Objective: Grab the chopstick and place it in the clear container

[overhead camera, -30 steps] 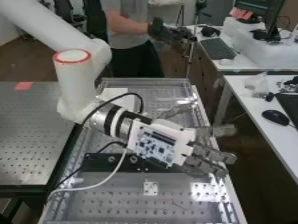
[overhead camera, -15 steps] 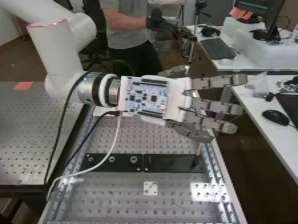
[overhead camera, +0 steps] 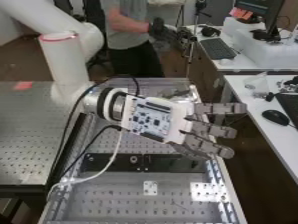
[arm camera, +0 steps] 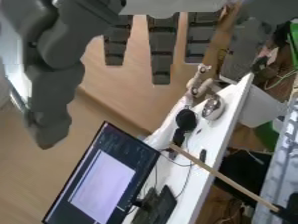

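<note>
In the high view the hand [overhead camera: 158, 120] hovers over the bench, its white back with a circuit board facing up. Its fingers are straight and spread, pointing past the bench's right edge. Dark fingers [arm camera: 161, 52] of the hand also hang down in the wrist view, holding nothing, with the bulky thumb beside them. The pale wooden chopstick [arm camera: 225, 178] runs at a slant in the wrist view, apart from the fingers. One end meets a black piece [arm camera: 289, 209]; the other end is free. I cannot make out the clear container.
A black bar [overhead camera: 174, 163] lies across the perforated metal bench [overhead camera: 120, 200] beneath the hand. Cables loop down from the wrist. To the bench's right stands a white desk [overhead camera: 256, 132] with a mouse [overhead camera: 275, 117]. The wrist view has a monitor [arm camera: 103, 177] and a white table [arm camera: 223, 120].
The hand rises leftward in the high view and then comes back down, its fingers tilting toward the view's lower right. The fingers stay straight over the last half second.
</note>
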Controlling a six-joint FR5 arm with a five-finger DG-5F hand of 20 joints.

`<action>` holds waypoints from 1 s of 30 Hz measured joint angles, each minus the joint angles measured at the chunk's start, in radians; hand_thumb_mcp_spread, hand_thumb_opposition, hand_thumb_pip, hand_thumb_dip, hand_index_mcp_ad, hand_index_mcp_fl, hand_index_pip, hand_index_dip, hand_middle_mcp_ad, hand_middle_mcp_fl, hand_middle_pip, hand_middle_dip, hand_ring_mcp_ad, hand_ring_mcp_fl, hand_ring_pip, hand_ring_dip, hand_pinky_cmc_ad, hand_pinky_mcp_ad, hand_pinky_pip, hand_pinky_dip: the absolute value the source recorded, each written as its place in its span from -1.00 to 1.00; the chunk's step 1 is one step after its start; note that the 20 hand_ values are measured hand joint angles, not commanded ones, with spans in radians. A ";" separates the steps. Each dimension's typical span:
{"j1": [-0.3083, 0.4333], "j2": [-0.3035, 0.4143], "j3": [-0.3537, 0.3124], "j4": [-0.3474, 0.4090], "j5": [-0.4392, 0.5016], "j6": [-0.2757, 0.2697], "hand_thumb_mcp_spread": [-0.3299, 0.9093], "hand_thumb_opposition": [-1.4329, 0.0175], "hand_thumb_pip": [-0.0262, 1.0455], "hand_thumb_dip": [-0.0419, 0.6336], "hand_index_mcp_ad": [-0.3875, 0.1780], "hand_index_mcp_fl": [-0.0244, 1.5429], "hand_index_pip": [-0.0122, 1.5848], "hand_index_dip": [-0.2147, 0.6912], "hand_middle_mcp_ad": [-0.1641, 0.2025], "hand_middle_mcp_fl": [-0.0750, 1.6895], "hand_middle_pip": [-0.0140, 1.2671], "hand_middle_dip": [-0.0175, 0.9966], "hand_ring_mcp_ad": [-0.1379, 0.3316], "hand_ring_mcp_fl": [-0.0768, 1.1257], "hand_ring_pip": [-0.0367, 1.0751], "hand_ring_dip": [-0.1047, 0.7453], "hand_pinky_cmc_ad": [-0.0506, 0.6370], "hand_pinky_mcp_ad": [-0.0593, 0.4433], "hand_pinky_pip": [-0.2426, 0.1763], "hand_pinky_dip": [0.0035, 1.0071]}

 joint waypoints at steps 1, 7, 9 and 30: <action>-0.002 -0.007 0.005 -0.003 0.002 0.010 0.06 -0.01 0.01 -0.37 -0.41 -0.81 -0.88 0.08 0.29 -0.59 -0.78 -0.28 0.14 -0.85 -0.80 -0.29 0.44 0.54 -0.58 0.02; -0.014 -0.053 0.035 -0.020 0.009 0.087 0.10 -0.01 0.19 -0.25 -0.41 -0.73 -0.67 -0.01 0.29 -0.51 -0.78 -0.09 0.14 -0.85 -0.81 -0.28 0.43 0.53 -0.58 0.09; -0.016 -0.067 0.042 -0.023 0.010 0.113 0.12 -0.01 0.25 -0.24 -0.41 -0.72 -0.56 -0.11 0.29 -0.50 -0.78 -0.05 0.16 -0.84 -0.80 -0.28 0.42 0.53 -0.58 0.12; -0.019 -0.159 0.090 -0.043 -0.033 0.242 0.18 -0.05 0.38 -0.04 -0.36 -0.42 0.11 -0.58 0.28 -0.10 -0.54 -0.02 0.15 -0.44 -0.80 -0.19 0.29 0.48 -0.58 0.12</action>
